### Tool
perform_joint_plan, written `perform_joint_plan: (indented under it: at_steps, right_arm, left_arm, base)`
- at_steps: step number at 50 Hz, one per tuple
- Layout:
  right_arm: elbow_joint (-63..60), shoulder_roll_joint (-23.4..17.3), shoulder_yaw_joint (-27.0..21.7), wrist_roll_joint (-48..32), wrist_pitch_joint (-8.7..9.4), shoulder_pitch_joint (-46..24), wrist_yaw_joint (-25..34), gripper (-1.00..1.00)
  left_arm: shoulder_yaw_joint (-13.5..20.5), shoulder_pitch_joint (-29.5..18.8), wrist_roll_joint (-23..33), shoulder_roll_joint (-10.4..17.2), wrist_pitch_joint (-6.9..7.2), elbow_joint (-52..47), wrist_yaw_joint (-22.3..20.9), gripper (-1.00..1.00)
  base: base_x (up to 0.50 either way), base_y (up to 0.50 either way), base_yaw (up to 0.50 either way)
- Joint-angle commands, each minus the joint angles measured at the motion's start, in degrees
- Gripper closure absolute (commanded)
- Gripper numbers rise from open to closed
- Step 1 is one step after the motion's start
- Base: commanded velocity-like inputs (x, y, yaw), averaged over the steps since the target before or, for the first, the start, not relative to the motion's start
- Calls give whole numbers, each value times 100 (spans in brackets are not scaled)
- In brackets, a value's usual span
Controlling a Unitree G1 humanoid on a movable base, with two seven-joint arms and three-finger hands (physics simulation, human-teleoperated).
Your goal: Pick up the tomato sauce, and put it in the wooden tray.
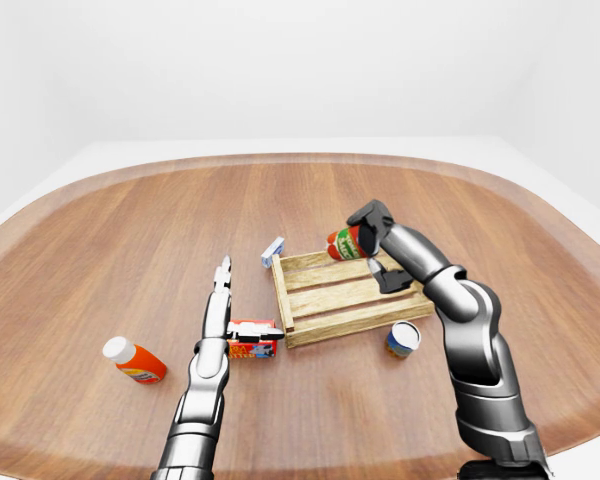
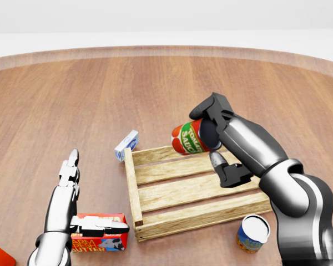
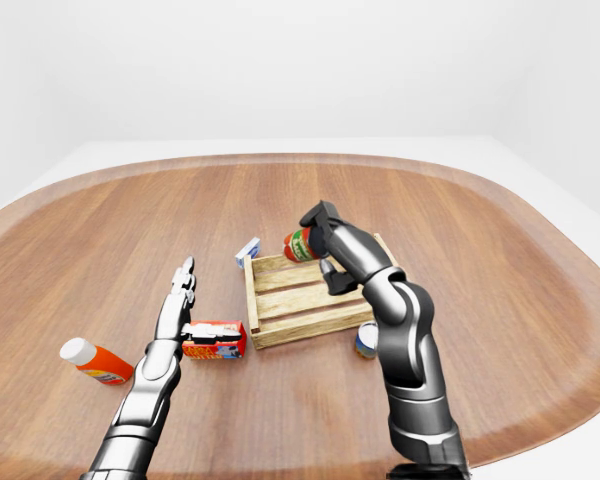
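A broad wooden table (image 1: 130,230) with rounded corners fills the room, its reddish-brown grain running away toward the far edge under a paler rim. Plain white walls (image 1: 280,70) and a white floor (image 1: 580,190) surround it, evenly and softly lit.
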Motion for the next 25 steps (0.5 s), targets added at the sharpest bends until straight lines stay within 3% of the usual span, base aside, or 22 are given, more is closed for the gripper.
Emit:
perform_joint_plan:
  at_steps: [1, 8, 9, 11, 14, 18, 25]
  right_arm:
    - [2283, -546, -215, -61, -1, -1745, -762, 100]
    - [4614, -750, -72, 34, -33, -2969, -1524, 100]
    - [5485, -789, -10, 17, -309, -3347, -1815, 100]
    - [6554, -816, 51, 17, -675, -3803, -2216, 100]
    - [7783, -835, 156, -35, -1001, -4304, -2639, 100]
    - [8801, -804, 257, -180, -1001, -4663, -3007, 100]
    - [9163, -726, 231, -256, -1001, -4705, -3163, 100]
  left_arm:
    - [3, 19, -16, -1, 0, -28, -8, -100]
    - [12, 20, -35, 2, 0, -33, -20, -100]
    - [10, 25, -32, 2, 0, -38, -19, -100]
    - [9, 25, -29, 3, 0, -38, -19, -100]
    - [10, 18, -30, 3, 0, -34, -17, -100]
    - [12, 9, -33, 3, 0, -18, -14, -100]
    - [9, 13, -34, 4, 0, -18, -16, -100]
  base:
    - [0, 0, 0]
    - [0, 0, 0]
    - [0, 0, 0]
    - [0, 0, 0]
    - [0, 0, 0]
    - [0, 0, 0]
    - [0, 0, 0]
